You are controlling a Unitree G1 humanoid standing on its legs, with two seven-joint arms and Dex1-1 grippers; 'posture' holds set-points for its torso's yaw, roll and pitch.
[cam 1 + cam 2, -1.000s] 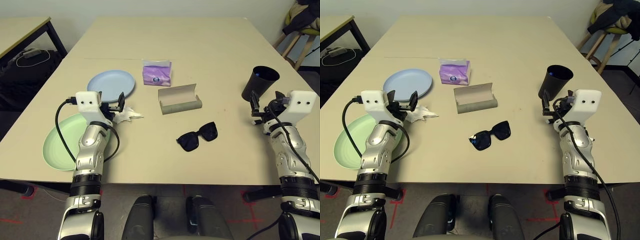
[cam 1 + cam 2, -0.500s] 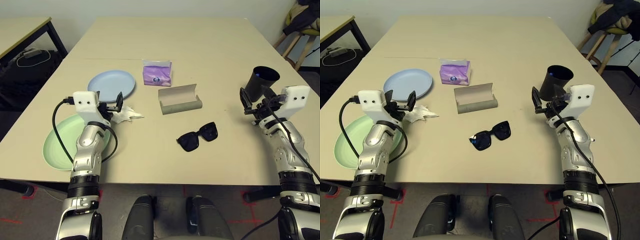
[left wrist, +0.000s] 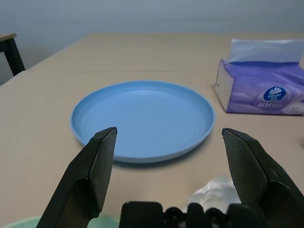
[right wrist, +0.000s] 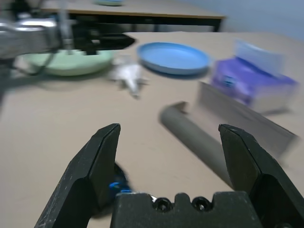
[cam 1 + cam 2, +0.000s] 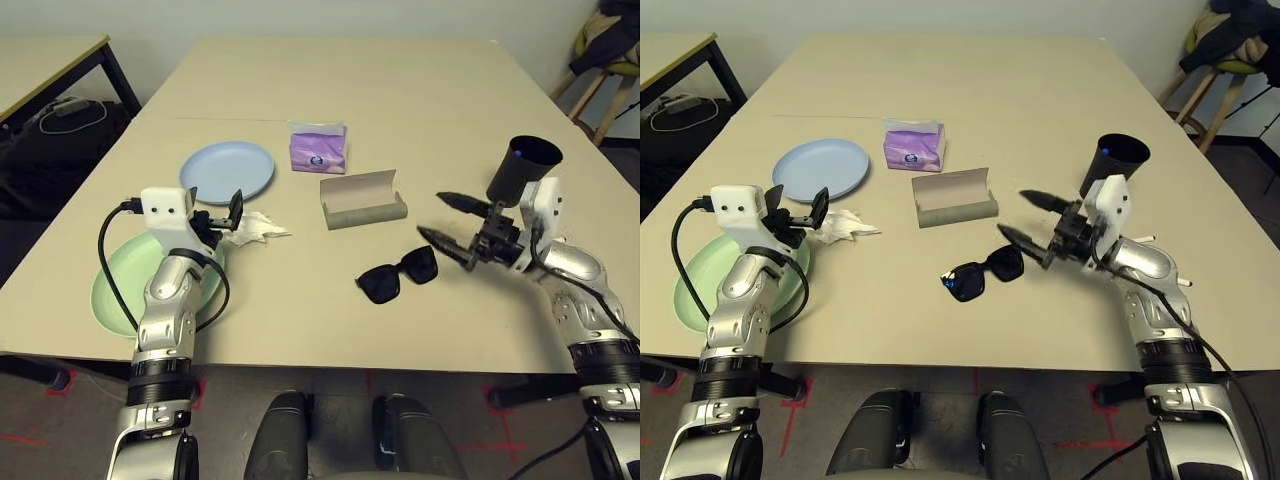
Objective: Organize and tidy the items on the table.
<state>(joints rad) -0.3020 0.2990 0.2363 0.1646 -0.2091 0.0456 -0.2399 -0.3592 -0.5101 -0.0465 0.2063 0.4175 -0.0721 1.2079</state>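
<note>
Judging by the layout, tidying had barely begun: sunglasses (image 5: 397, 274) lay outside the open case (image 5: 363, 199), tissue (image 5: 254, 227) loose beside two unstacked plates (image 5: 228, 169). Right gripper (image 5: 447, 220) gaped near the sunglasses; left gripper (image 5: 226, 209) hung open, empty, by the tissue

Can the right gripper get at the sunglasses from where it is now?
Probably yes. The right gripper is open and points toward the sunglasses, which lie flat nearby with nothing between them; the glasses case sits farther back.
</note>
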